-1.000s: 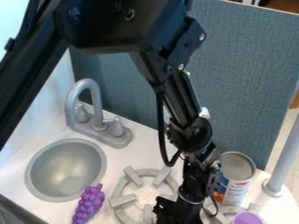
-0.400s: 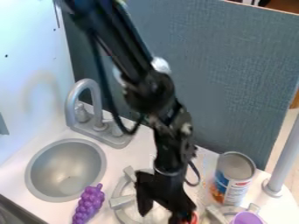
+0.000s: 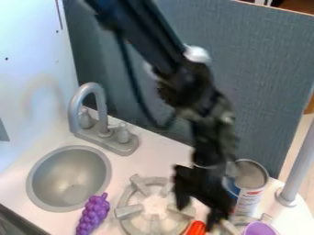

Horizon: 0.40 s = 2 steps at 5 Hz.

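— Where is the glossy orange-red object [image 3: 196,228] placed?
— Beside the round grey stove burner [image 3: 127,212], near the black two-finger gripper [image 3: 196,217], whose fingers are held apart.
— Which step?
— Positioning, seemingly; for any grasp, alignment is needed.

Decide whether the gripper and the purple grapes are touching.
Apart: in the camera view, part of the stove burner shows between the gripper and the grapes.

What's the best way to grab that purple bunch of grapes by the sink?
I'd come straight down and pinch the purple grapes across the middle, one finger along each long side. The bunch is long and narrow, lying between the sink and burner, so its width should be easiest to span.
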### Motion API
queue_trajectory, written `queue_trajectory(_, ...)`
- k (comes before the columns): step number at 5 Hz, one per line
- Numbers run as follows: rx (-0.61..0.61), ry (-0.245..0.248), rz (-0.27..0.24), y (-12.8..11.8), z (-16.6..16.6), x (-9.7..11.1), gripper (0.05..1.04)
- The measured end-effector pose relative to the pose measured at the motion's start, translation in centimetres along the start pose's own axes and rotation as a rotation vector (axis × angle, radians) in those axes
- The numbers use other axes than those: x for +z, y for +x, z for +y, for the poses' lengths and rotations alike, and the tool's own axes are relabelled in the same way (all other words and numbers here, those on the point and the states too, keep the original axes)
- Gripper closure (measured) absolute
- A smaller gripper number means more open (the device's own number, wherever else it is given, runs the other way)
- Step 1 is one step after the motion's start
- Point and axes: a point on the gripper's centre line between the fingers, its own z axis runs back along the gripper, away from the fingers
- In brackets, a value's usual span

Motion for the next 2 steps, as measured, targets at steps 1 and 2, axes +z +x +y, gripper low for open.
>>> queue_trajectory(1,-0.097,0.008,-0.007,1.4,-3.2,0.0,0.083)
queue_trajectory(2,-0.175,0.056,-0.006,2.1,-4.6,-0.2,0.083)
